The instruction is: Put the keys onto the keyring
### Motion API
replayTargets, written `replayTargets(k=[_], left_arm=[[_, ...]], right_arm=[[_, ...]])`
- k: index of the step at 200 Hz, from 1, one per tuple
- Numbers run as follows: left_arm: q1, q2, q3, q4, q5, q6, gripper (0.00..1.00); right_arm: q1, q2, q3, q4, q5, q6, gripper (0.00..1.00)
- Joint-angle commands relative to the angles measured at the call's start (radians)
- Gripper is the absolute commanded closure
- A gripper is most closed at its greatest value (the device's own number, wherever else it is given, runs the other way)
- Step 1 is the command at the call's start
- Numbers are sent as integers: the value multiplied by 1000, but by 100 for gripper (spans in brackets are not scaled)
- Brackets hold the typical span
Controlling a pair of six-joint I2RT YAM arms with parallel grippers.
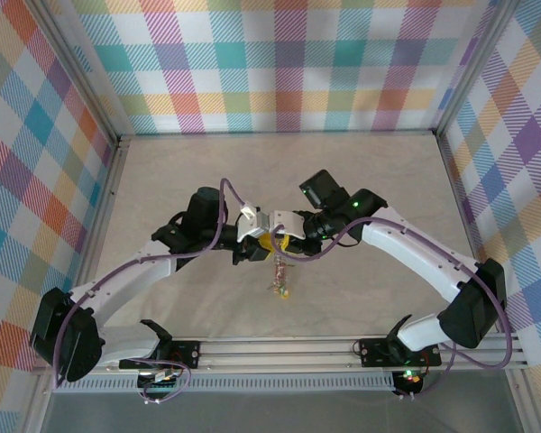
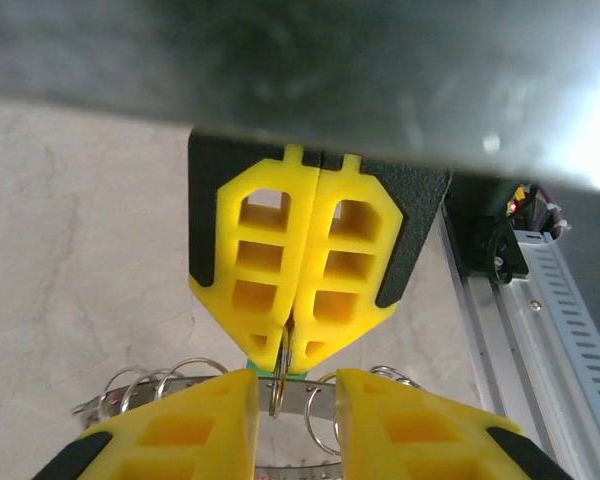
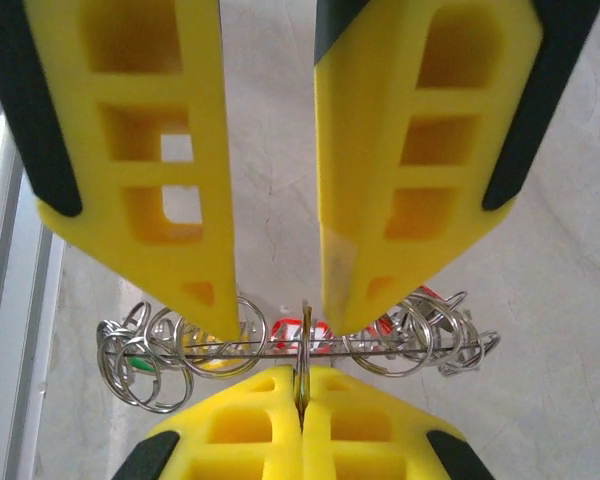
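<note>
Right fingers (image 3: 260, 415) clamp the keyring (image 3: 306, 335) at 6 o'clock; left fingers (image 3: 170, 200), apart, should close squarely on the keyring (image 3: 400, 352) wire.

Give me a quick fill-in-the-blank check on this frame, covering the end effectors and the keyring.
1. The right end effector is ___ on the keyring.
2. The fingers of the left end effector stand ___, one on each side of the pinched spot.
3. Both end effectors have fingers coloured ___.
4. The key tag seen between the left fingers is ___.
Missing words: shut; apart; yellow; red.
</note>
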Motion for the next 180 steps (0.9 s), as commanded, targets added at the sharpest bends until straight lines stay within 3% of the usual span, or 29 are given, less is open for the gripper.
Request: replayTargets(k=[1,30,129,150,180], left_arm=[[-9,11,1,18,51,27,75],[-9,11,12,-11,39,48,86],[-22,24,41,-56,-9,56,92],[-27,28,44,-57,-20,54,92],[-30,35,45,-57,-7,54,82]], right_arm=[[4,-24,14,32,-64,18,100],[4,-27,13,39,-76,27,100],[3,-32,2,66,-108,45,100],[4,-36,-7,75,-108,48,100],[4,-36,-12,79,-113,50,100]])
